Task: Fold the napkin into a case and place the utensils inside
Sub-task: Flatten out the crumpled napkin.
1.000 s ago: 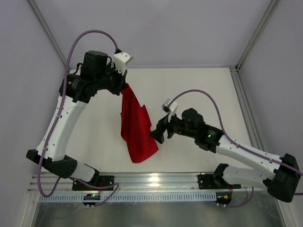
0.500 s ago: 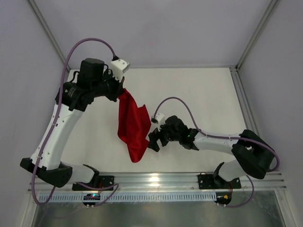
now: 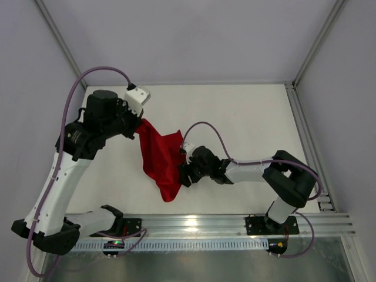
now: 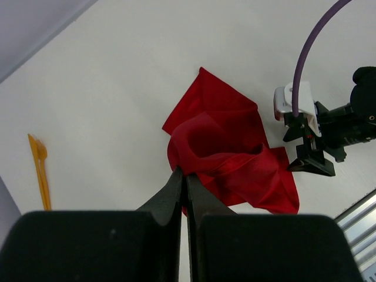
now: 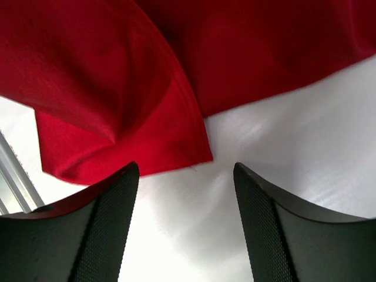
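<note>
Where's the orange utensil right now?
Only the left wrist view shows it: the orange utensil lies flat on the white table at the frame's left edge, well apart from the red napkin.

- The napkin [image 3: 161, 161] lay mid-worktop [image 3: 247, 117].
- The left claw [image 3: 141, 122] met its far-left corner; the right claw [image 3: 183, 170] sat just beside its right edge.
- A utensil [image 4: 39, 170] lay well apart, leftward.

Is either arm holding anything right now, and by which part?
The left tool is shut on the napkin, pinching a raised fold at its edge. The right tool is open beside one napkin corner, holding nothing.
</note>
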You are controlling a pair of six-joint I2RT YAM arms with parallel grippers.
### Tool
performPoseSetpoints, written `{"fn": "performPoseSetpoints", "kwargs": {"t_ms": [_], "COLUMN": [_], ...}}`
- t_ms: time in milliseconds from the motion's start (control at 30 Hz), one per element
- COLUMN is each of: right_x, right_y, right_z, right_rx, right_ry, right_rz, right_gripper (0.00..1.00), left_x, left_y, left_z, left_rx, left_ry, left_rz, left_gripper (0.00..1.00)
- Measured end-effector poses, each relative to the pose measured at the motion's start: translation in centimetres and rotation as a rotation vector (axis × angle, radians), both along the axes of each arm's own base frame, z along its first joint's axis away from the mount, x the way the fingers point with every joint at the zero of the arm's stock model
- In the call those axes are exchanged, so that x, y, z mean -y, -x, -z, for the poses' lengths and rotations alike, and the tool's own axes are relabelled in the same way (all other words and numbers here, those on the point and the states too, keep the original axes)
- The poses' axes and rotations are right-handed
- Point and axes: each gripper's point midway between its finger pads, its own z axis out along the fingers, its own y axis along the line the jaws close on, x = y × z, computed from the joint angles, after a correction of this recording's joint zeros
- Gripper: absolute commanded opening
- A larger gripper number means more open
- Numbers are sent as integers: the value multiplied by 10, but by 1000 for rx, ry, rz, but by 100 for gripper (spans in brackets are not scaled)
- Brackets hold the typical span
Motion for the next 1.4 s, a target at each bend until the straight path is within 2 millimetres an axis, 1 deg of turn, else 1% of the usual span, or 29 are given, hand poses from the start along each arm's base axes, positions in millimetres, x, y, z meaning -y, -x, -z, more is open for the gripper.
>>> {"fn": "performPoseSetpoints", "kwargs": {"t_ms": [67, 133, 200, 267, 300, 367, 400, 433, 600, 667, 700, 767, 833, 900, 933, 1000, 1033, 1067, 1133, 1200, 1300, 1333, 1400], "right_x": [-10, -20, -27, -31, -31, -32, -31, -31, -28, -22, -19, -10, 0, 10, 17, 32, 39, 48, 64, 88, 125, 135, 155], "right_y": [-1, -2, -2, 0, 1, 3, 5, 6, 12, 14, 13, 9, -1, -20, -31, -50, -56, -60, -60, -54, -37, -30, -14], "right_z": [2, 2, 2, 4, 5, 7, 8, 9, 9, 7, 4, -10, -41, -78, -102, -159, -190, -227, -275, -328, -390, -408, -438], "right_rx": [-2, -9, -12, -20, -25, -38, -47, -51, -66, -70, -66, -39, 18, 103, 158, 279, 344, 419, 512, 611, 712, 739, 783], "right_ry": [-11, -33, -56, -66, -68, -69, -70, -71, -82, -69, -62, -48, -56, -62, -65, -84, -98, -124, -156, -191, -233, -254, -292], "right_rz": [-6, -21, -39, -51, -54, -60, -59, -61, -56, -41, -31, 5, 49, 107, 141, 207, 233, 262, 296, 336, 384, 394, 402], "right_gripper": [59, 58, 48, 37, 26, 16, 7, 3, 3, 3, 3, 3, 3, 3, 3, 3, 3, 3, 3, 3, 3, 3, 3], "left_x": [-6, -11, -15, -19, -20, -23, -24, -25, -29, -31, -32, -36, -41, -48, -51, -55, -58, -59, -63, -68, -80, -84, -91], "left_y": [4, 8, 10, 9, 8, 7, 7, 6, 5, 4, 4, 2, 1, -2, -3, -4, -3, -3, 3, 10, 31, 38, 53], "left_z": [2, 4, 4, 2, 1, 1, 1, 1, 0, 0, 0, -1, -3, -9, -15, -28, -37, -48, -71, -89, -116, -123, -137], "left_rx": [10, 17, 26, 40, 45, 49, 51, 52, 58, 62, 63, 70, 82, 106, 121, 153, 173, 199, 250, 298, 368, 385, 422], "left_ry": [-8, -15, -21, -27, -30, -38, -41, -43, -55, -62, -66, -78, -94, -116, -121, -121, -116, -107, -90, -84, -90, -91, -91], "left_rz": [-16, -29, -40, -57, -65, -78, -83, -88, -110, -120, -126, -141, -163, -191, -204, -227, -237, -243, -243, -235, -222, -218, -206], "left_gripper": [0, 0, 0, 0, 0, 0, 0, 0, 0, 0, 0, 0, 0, 0, 0, 0, 0, 0, 0, 0, 0, 0, 0]}}
